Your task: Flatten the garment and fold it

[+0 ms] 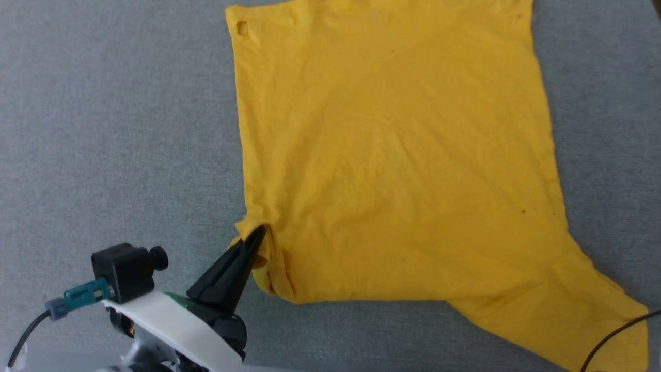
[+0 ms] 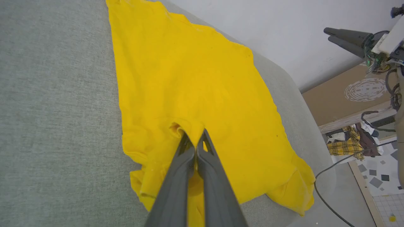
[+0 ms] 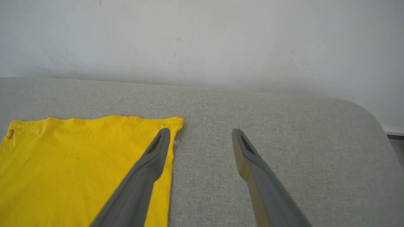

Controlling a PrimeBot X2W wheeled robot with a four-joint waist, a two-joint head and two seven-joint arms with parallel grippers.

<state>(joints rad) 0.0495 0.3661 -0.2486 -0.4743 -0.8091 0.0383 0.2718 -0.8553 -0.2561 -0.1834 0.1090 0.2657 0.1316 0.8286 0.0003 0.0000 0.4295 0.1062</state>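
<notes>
The mustard-yellow garment (image 1: pixel 392 155) lies spread on the grey padded surface (image 1: pixel 119 129), plain side up, hem far from me. Its right sleeve (image 1: pixel 568 310) fans out toward the lower right. My left gripper (image 1: pixel 258 235) is shut on the bunched left sleeve fold near the armpit; in the left wrist view its fingers meet at the gripper tip (image 2: pixel 195 138), pinching puckered garment (image 2: pixel 189 78) cloth. My right gripper (image 3: pixel 200 130) is open and holds nothing, above the surface beside the far hem corner of the garment (image 3: pixel 79 157). That right gripper (image 2: pixel 327 34) hangs in the air.
A black cable (image 1: pixel 614 336) crosses the near right corner and runs off the surface's rounded edge (image 2: pixel 315 132). Beyond that edge stand a cardboard box (image 2: pixel 347 97) and a pile of clothes (image 2: pixel 350 143) on the floor. A white wall (image 3: pixel 202 37) backs the surface.
</notes>
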